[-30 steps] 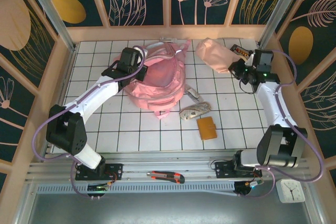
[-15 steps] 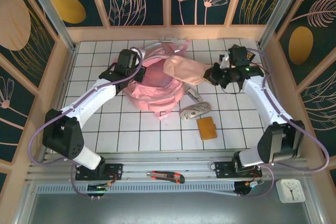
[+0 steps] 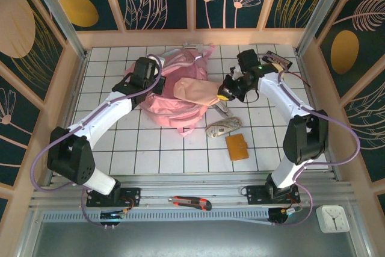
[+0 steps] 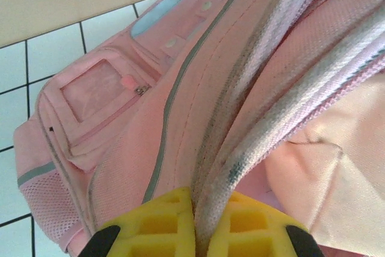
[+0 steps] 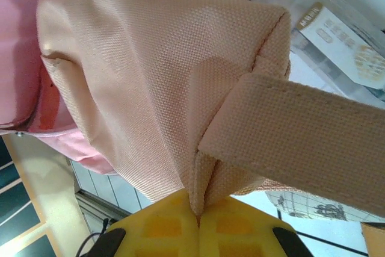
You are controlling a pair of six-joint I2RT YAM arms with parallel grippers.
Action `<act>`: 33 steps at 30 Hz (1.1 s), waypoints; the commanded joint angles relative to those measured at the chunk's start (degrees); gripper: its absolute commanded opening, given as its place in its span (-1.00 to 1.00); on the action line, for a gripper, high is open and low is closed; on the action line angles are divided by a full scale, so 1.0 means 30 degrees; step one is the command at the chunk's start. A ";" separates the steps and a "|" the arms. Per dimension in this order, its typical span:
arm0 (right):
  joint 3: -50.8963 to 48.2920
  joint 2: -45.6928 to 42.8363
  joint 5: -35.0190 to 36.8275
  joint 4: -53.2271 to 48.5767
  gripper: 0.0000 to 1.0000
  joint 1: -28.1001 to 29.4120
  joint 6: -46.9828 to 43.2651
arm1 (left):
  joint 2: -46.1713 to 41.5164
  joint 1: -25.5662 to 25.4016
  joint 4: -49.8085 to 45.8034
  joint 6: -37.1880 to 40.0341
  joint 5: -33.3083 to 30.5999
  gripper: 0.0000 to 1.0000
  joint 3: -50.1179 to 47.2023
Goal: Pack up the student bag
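White tiled table (image 3: 150, 154), student bag (image 3: 174, 109) at back, left of centre. Left gripper (image 4: 201, 224) clamped on bag's opening edge. Right gripper (image 5: 197, 221) clamped on pale pouch (image 3: 195, 90), over bag, seemingly not yet inside. Orange wallet (image 3: 237, 147), grey case (image 3: 222, 127) unpacked on tiles.

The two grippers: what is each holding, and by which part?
Left gripper: the large pink fabric backpack, by a grey-edged band. Right gripper: the pale peach woven pouch, by its end seam beside the strap.

The student bag (image 4: 120, 124) is showing soft, matt cloth. The pouch (image 5: 156, 76) is looking coarsely woven, and the tiled table (image 3: 150, 161) is looking smooth.
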 commanded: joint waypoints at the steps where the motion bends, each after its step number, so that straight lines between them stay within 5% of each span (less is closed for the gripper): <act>1: 0.1500 0.1424 -0.1098 0.1458 -1.00 0.0637 0.0872 | -0.1398 -0.0059 0.3154 -0.0033 0.2122 -1.00 -0.0260; 9: 0.8543 0.8034 -0.1406 0.1300 -1.00 0.2944 0.0874 | -0.2332 -0.1289 0.4913 0.0566 0.3116 -1.00 -0.1224; 17: 0.5798 0.9193 -0.3475 1.0157 -1.00 0.3537 0.5474 | -0.2825 -0.1316 0.6028 -0.0425 0.4056 -1.00 -0.2016; 23: 0.4672 0.9776 -0.4312 1.2368 -1.00 0.3671 0.6337 | -0.3033 -0.1316 0.6798 -0.0707 0.4066 -1.00 -0.2676; 27: 0.4706 0.9294 -0.3501 1.0436 -0.41 0.3670 0.5285 | -0.2920 -0.1315 0.6641 -0.0554 0.3495 -1.00 -0.2805; 33: 0.4766 0.7552 -0.1374 0.6973 0.08 0.3584 0.3256 | -0.2721 -0.1287 0.5619 -0.0312 0.0839 -1.00 -0.2990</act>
